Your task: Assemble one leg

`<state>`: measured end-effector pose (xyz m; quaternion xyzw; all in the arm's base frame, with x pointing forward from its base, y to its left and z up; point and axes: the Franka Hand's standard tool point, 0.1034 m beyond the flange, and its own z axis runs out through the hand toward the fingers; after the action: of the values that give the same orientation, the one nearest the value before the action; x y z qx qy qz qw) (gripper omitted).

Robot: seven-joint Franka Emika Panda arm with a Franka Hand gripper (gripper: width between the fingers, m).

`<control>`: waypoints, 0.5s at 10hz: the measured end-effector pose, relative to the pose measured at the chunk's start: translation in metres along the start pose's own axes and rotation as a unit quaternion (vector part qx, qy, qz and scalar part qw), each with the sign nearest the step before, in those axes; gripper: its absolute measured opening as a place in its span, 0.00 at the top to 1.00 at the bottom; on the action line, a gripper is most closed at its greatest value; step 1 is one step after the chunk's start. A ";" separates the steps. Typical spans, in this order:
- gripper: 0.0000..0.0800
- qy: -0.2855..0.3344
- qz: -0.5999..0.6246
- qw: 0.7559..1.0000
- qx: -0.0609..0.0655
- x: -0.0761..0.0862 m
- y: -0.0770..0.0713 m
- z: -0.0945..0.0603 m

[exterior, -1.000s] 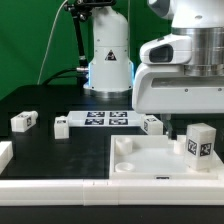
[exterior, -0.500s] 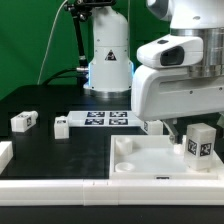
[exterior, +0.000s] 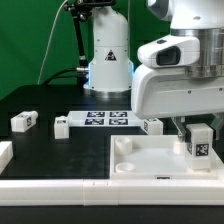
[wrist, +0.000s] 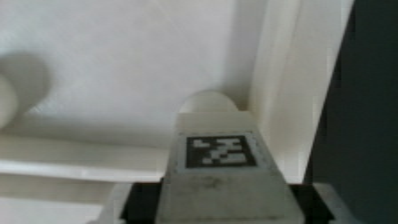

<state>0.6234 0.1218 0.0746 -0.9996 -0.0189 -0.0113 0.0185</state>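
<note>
Black table (exterior: 40,100), white tagged leg (exterior: 198,144), upright in tool (exterior: 197,127)

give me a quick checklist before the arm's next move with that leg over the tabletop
1. Leg held by the gripper: ok, the wrist view shows it clamped.
2. Leg upright: ok.
3. Leg over the tabletop, at its corner on the exterior view's right: ok.
4. Leg lined up with a socket: cannot tell, the leg hides it.
5. Leg's bottom touching the tabletop: ok.
6. Nearest loose leg out of the way: ok, it lies apart, behind the tabletop.
</note>
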 end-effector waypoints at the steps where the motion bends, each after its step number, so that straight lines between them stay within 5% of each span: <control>1: 0.64 0.021 0.092 0.996 -0.005 -0.003 -0.001 0.000; 5: 0.64 0.034 0.314 0.949 0.012 -0.004 -0.001 0.001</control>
<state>0.6190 0.1222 0.0732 -0.9537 0.2964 -0.0386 0.0335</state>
